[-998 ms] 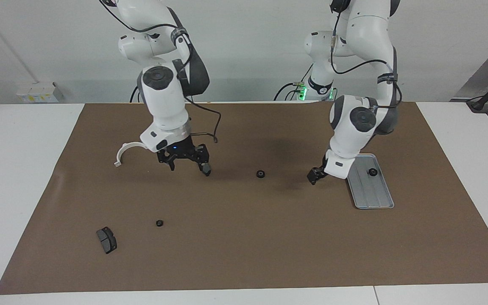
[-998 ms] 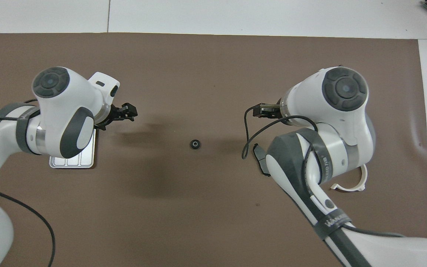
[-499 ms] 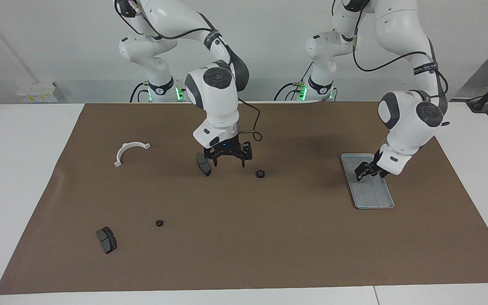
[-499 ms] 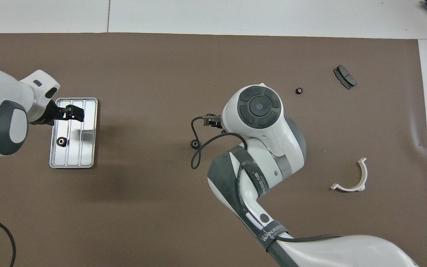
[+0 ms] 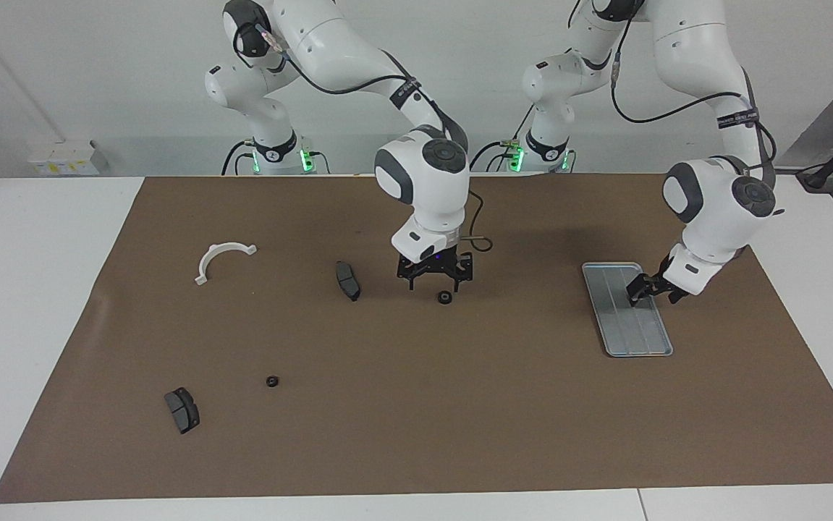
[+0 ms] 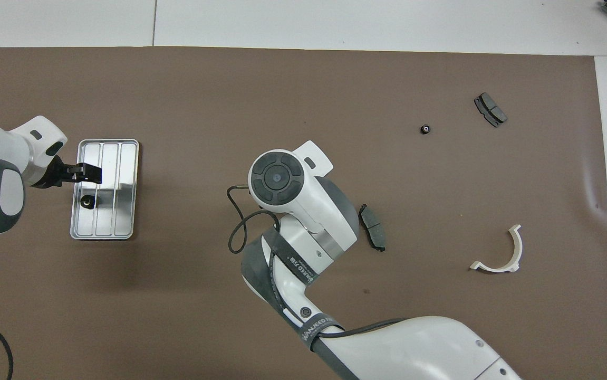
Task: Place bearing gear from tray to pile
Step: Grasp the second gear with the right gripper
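Silver ridged tray (image 6: pixel 126 184), brown mat (image 5: pixel 459 405), white bracket (image 5: pixel 219 259), dark grey pads (image 5: pixel 347 280)

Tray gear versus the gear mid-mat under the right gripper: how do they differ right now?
The tray gear lies in the tray; the mid-mat gear lies on the bare mat. The left gripper, open, is over the tray beside the tray gear; the right gripper, open, hangs right over the mid-mat gear. Both are small, dark and round; neither is gripped.
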